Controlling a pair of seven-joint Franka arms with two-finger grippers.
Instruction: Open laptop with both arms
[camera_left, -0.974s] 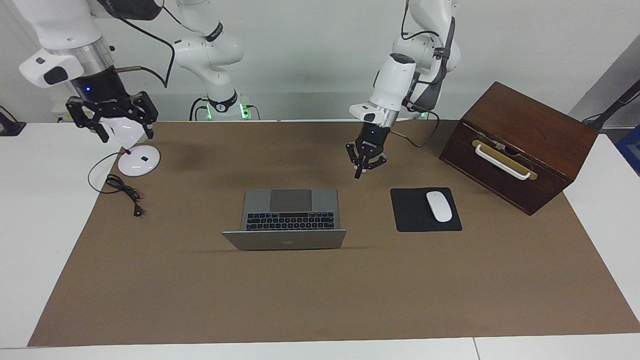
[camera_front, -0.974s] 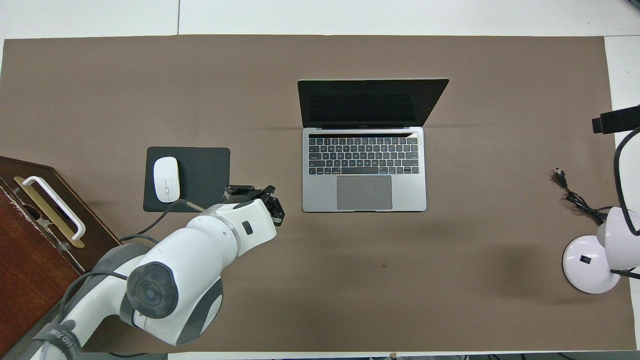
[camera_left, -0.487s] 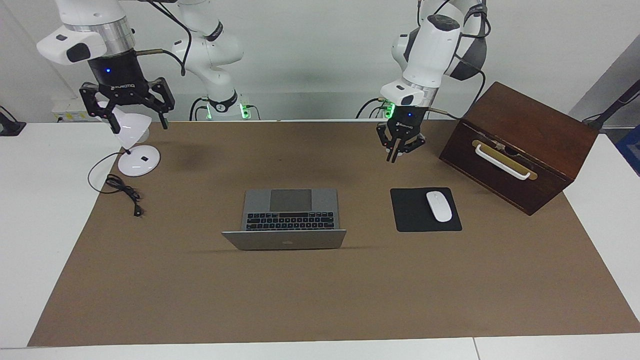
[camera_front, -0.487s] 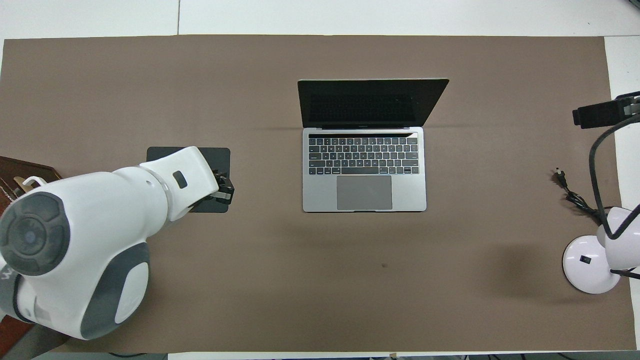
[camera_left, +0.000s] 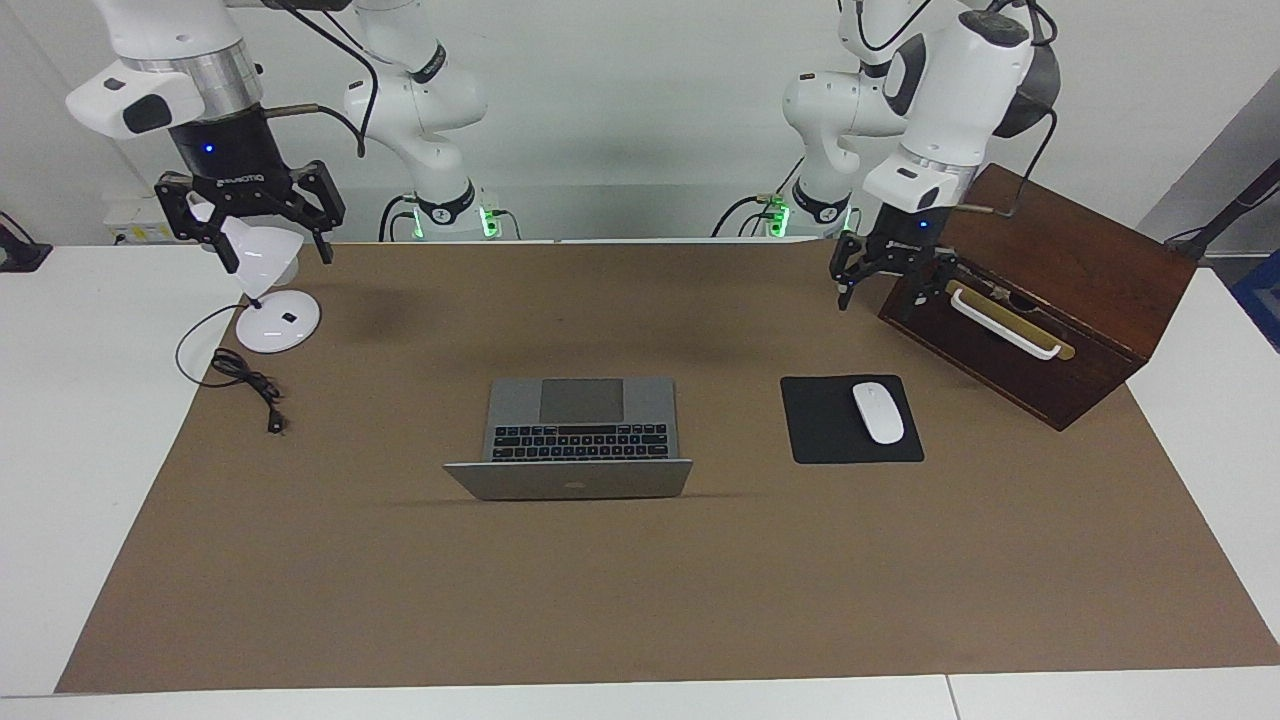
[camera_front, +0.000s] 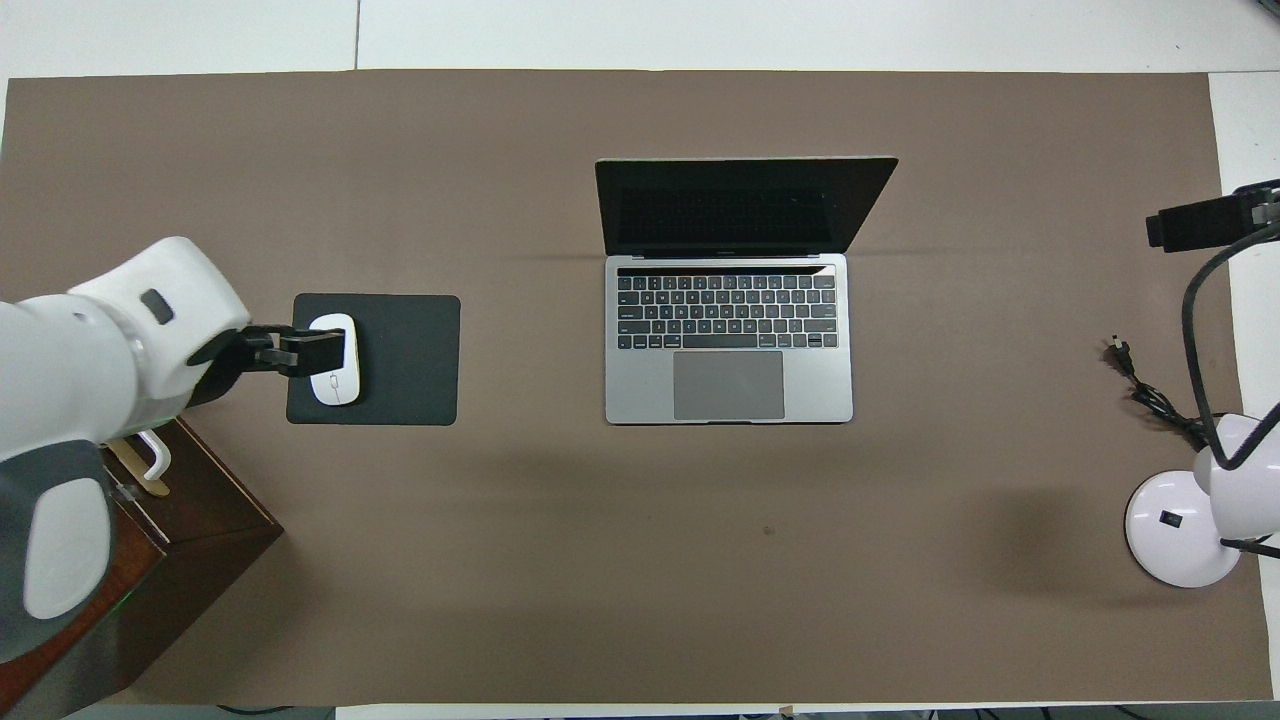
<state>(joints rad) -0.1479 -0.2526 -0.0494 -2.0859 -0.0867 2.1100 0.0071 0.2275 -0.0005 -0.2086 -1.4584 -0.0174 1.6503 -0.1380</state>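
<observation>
Currently laptop (camera_left: 575, 435) sits open mid-surface on the brown mat (camera_left: 640, 600), lid up, screen facing the robots, keyboard and trackpad exposed, nothing touching it

Left claw (camera_left: 893, 285) is up in the air, fingers spread wide, holding nothing. It hangs high over the mouse and its pad. Mouse (camera_left: 878, 412) on its black pad (camera_left: 850, 420) lies below that claw; overhead, the claw's fingers (camera_front: 300, 352) overlap the mouse, but the facing view shows it well clear above. Laptop is well apart from this claw, toward the right arm's end

Right claw (camera_left: 255, 225) is also raised, jaws wide open, empty. It hangs high over the mat, farther from the robots than the white lamp (camera_left: 270, 290), lamp head showing between its fingers in the facing view. Lamp cord (camera_left: 245, 375) trails on the mat under it. Laptop is well apart from this claw too, toward the left arm's end

Both claws are well clear of the laptop, which lies between them
</observation>
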